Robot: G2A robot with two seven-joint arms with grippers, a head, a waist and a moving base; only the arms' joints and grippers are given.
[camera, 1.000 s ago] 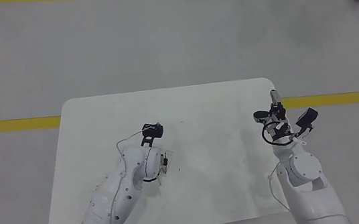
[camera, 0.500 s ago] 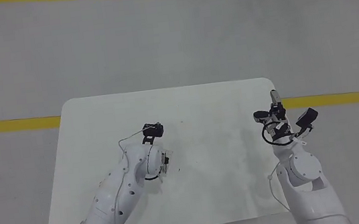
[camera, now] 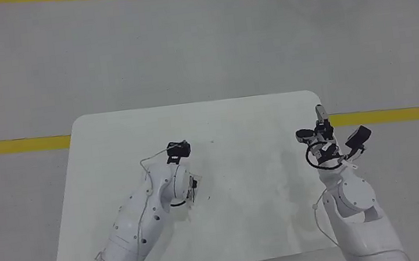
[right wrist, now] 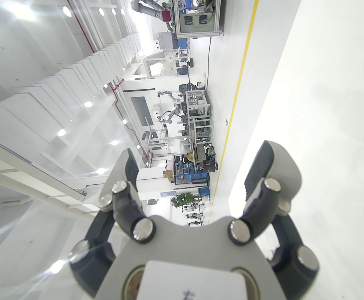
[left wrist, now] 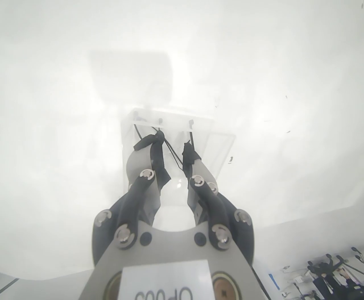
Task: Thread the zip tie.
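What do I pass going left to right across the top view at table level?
The table's left edge → left gripper → right gripper, by the table's right edge.

Bright, even light pours down from rows of ceiling lamps [right wrist: 61,132]. The white table [camera: 116,142] throws it back so hard that the left wrist view washes out to pale glare. Both wrist views bend straight lines toward their edges.

no readable text, cropped print on white label [left wrist: 166,279] behind left claw [left wrist: 172,145]
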